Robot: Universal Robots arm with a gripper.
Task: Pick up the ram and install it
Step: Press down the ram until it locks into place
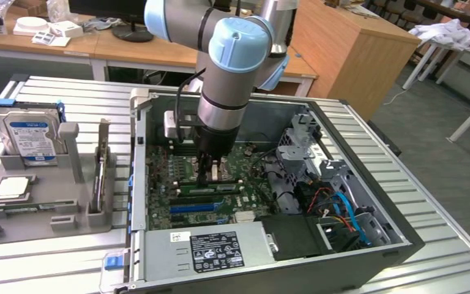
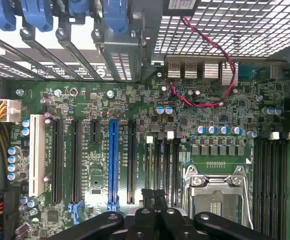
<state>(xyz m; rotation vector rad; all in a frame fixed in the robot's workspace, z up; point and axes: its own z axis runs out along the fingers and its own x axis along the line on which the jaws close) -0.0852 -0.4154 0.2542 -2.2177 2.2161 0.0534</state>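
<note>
Robot arm reaching into an open computer case [image 1: 366,184].
The gripper [image 1: 208,173], fingers closed together, sits low at centre frame just above the motherboard [image 1: 218,202]; the ram [image 1: 210,187] lies seated in a slot beneath the fingertips.

A ribbed, pale metal tabletop [image 1: 63,257] carries the work and runs across the exterior view from edge to edge. Behind it stands a long wooden desk [image 1: 129,52] with white boxes [image 1: 51,29] and a dark round monitor foot [image 1: 133,32] on it, and towards the exterior view's right a tall light-wood cabinet [image 1: 349,49] rises beside the desk. Further to the exterior view's right, a grey floor [image 1: 431,122] spreads out under a white-legged table [image 1: 464,67] with crumpled white cloth [image 1: 449,32] lying on it, all in even indoor light.
</note>
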